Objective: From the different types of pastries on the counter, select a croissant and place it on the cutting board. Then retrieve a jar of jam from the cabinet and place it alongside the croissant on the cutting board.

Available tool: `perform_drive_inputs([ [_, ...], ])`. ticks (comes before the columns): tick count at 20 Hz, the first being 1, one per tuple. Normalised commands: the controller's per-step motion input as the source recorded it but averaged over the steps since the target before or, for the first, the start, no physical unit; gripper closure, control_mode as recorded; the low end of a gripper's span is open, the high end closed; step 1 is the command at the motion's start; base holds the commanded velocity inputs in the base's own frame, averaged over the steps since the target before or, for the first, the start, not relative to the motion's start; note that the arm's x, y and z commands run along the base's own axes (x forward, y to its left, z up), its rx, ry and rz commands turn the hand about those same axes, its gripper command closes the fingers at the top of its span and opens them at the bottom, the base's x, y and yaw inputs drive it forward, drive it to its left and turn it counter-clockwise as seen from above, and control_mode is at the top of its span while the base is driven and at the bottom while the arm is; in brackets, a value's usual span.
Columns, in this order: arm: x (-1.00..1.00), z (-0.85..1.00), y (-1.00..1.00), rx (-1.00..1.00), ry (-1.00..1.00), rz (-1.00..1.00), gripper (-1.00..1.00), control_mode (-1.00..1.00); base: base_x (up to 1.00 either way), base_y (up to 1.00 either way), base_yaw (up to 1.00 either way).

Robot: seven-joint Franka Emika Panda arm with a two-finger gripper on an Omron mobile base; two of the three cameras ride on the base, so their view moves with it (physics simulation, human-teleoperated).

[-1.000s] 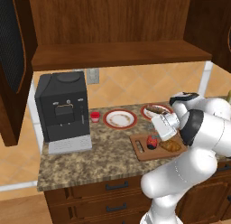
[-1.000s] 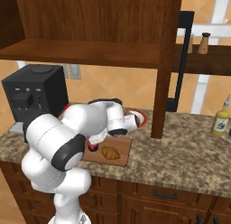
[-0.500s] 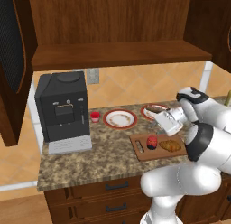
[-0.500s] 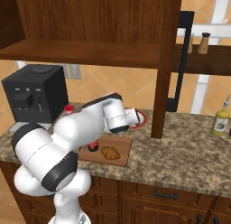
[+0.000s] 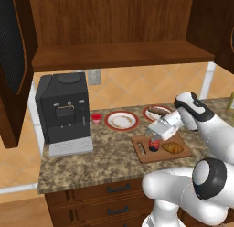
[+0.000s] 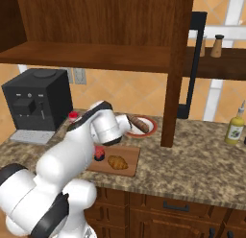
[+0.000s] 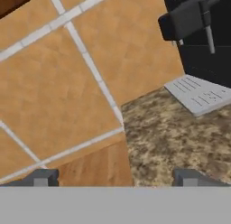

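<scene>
Two items rest below your wide-spread fingers [image 5: 154, 138]: jar of jam [image 5: 154, 145], rigid and slippery-sided; croissant [image 5: 172, 148], flaky.

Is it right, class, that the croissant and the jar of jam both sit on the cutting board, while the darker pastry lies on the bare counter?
Not quite. The darker pastry lies on a red-rimmed plate, as the right base view shows. The croissant and jar of jam do sit on the cutting board.
</scene>
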Motion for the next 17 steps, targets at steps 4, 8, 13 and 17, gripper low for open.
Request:
perform_drive_inputs([
  [4,-0.29,0.29,0.89,-0.06,0.23,0.0,-1.0,-1.0,0.0,0.0,0.0],
  [8,-0.23,0.29,0.9,-0.08,0.21,0.0,-1.0,-1.0,0.0,0.0,0.0],
  [13,-0.12,0.17,0.89,-0.11,0.13,-0.02,-1.0,-1.0,0.0,0.0,0.0],
  [17,-0.27,0.32,0.62,-0.07,0.01,-0.04,-1.0,-1.0,0.0,0.0,0.0],
])
